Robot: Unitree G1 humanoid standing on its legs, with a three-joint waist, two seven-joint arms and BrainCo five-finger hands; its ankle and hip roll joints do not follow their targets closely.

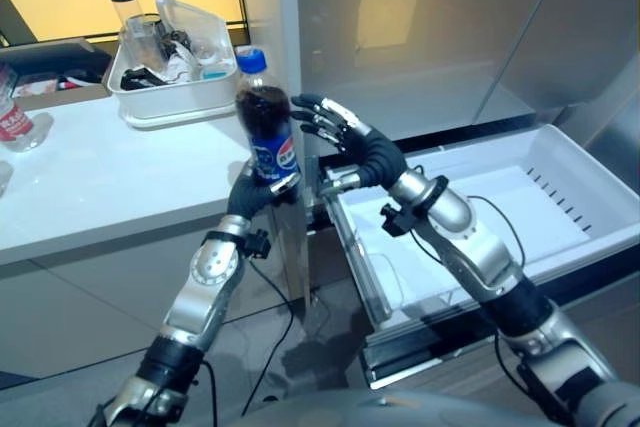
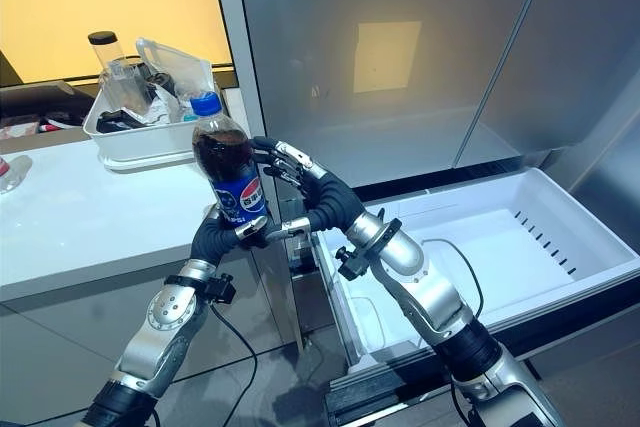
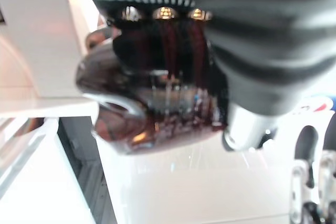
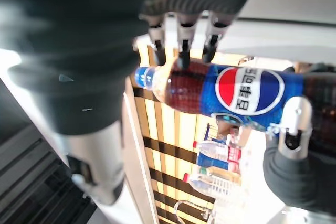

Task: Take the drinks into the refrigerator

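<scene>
From the left eye view, nearest are the two silver arms, rising from the lower edge. The left hand (image 1: 258, 190) is closed round the base of a cola bottle (image 1: 267, 122), held upright with its blue cap on, over the near right corner of the white counter (image 1: 110, 182). The right hand (image 1: 340, 132) sits just right of the bottle, fingers spread and relaxed, tips near it but not clearly touching. Beyond it, the white fridge drawer (image 1: 560, 197) stands pulled out. A white tray of clutter (image 1: 170, 97) sits far back on the counter; a clear bottle (image 1: 12, 122) is cut off at the left edge.

In the left wrist view, the bottle's dark base shows, largely hidden behind the ribbed cover and curled fingers.

In the right wrist view, the open fingertips (image 4: 182, 56) hang beside the bottle's neck; contact is hard to judge.
</scene>
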